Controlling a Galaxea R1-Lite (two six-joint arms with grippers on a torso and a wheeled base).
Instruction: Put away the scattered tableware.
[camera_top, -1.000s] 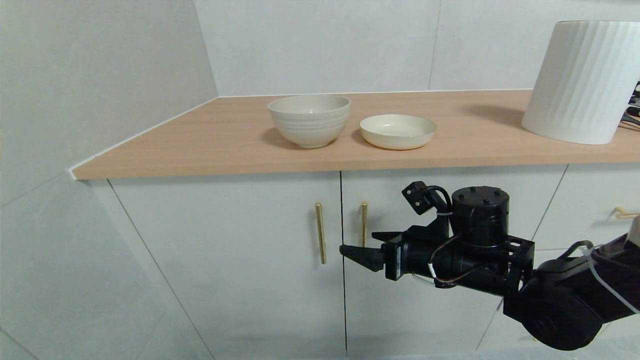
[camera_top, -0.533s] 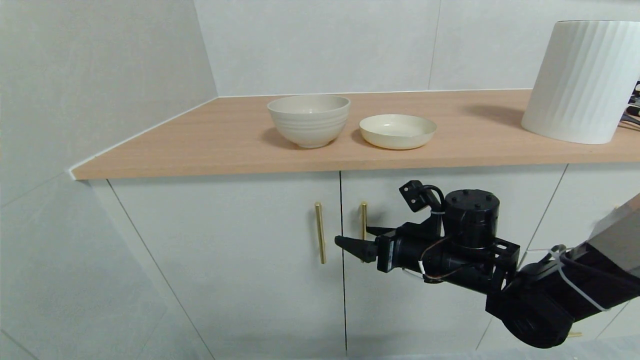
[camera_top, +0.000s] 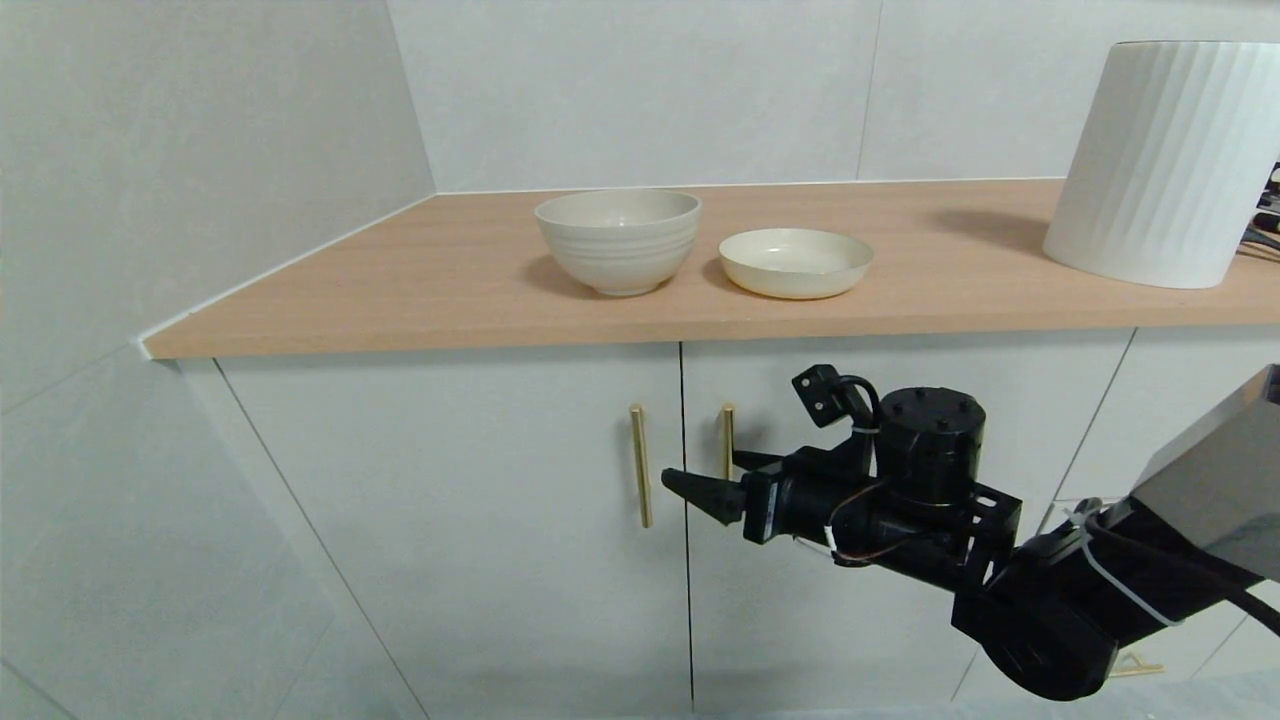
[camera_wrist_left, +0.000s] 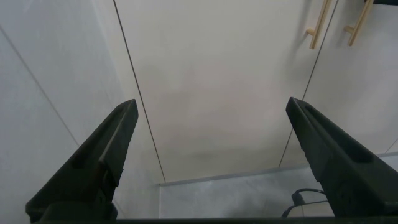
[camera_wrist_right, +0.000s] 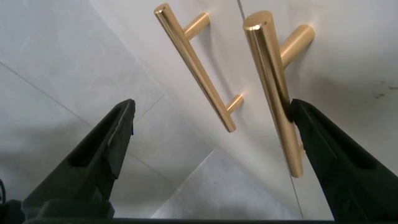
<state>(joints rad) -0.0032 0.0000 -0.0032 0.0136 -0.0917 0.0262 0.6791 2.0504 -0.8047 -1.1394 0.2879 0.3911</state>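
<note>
Two spread fingers (camera_wrist_right: 99, 162) of the right gripper (camera_top: 700, 468) hover beside a brass handle (camera_wrist_right: 270, 87).

Wooden countertop (camera_top: 400, 290): deep bowl (camera_top: 617, 240) placed on it; shallow dish (camera_top: 796, 262) set just beside, at bowl's 3 o'clock; ribbed white container (camera_top: 1165, 160), possibly bin, farther that way.

One bowl (camera_top: 617, 240) and one plate (camera_top: 796, 262) are sitting above the fingers (camera_top: 700, 492) of the right gripper (camera_top: 702, 470); two brass handles (camera_top: 641, 465) (camera_top: 728, 440) are hanging just ahead of them; one white container (camera_top: 1165, 160) is standing well apart.
</note>
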